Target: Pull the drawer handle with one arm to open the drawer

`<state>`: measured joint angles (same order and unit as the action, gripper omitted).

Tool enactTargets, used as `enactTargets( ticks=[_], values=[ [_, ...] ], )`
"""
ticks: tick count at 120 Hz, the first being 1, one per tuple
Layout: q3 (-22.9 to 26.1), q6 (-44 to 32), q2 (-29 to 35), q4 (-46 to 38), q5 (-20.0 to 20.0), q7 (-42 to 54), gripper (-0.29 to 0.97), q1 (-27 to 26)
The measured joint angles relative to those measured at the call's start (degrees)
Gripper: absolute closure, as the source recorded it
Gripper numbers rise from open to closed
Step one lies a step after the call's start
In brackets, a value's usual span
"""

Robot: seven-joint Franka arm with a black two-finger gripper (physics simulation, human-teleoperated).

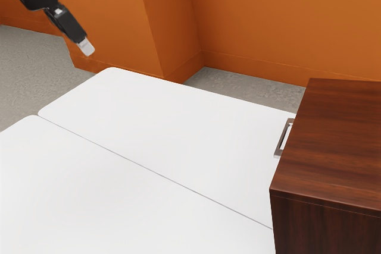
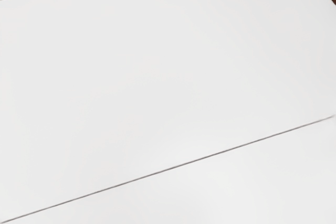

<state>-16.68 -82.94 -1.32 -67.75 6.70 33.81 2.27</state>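
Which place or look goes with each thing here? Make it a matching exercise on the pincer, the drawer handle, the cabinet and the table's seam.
Column one:
1. pincer
2. drawer handle
3. cabinet
4. seam

Column two:
A. dark brown wood, at the exterior view's right
B. thin line across the white table
C. up in the air at the exterior view's upper left
D. silver bar on the cabinet's face toward the table

Pairs: 1-C, 2-D, 3-A, 4-B

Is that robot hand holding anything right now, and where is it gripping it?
Nothing. The gripper hangs in the air, far from the drawer handle.
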Motion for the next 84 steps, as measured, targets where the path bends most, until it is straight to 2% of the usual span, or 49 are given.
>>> enactTargets(
  ticks=[16,26,34,46,51,60,66,71,84],
  values=[
    [1.7,0.3,1.9,0.4,0.4,2.0,0.0,-2.3],
    [2.0,0.9,1.9,-1.1,0.6,10.4,0.0,-4.3],
    [2.5,1.2,1.1,-2.8,-2.2,17.6,0.0,-5.6],
    [2.7,1.4,-0.5,-3.2,-3.3,29.9,0.0,-8.0],
    [3.4,1.4,-5.3,0.0,-6.0,34.7,0.0,-8.6],
    [5.0,1.2,-10.8,3.7,-10.7,42.5,0.0,-17.3],
    [5.4,1.2,-12.0,4.2,-12.3,47.2,0.0,-19.8],
    [5.6,1.1,-12.5,4.2,-11.5,50.9,0.0,-19.9],
    [5.5,1.1,-12.9,4.0,-4.5,60.3,0.0,-14.6]
  ],
)
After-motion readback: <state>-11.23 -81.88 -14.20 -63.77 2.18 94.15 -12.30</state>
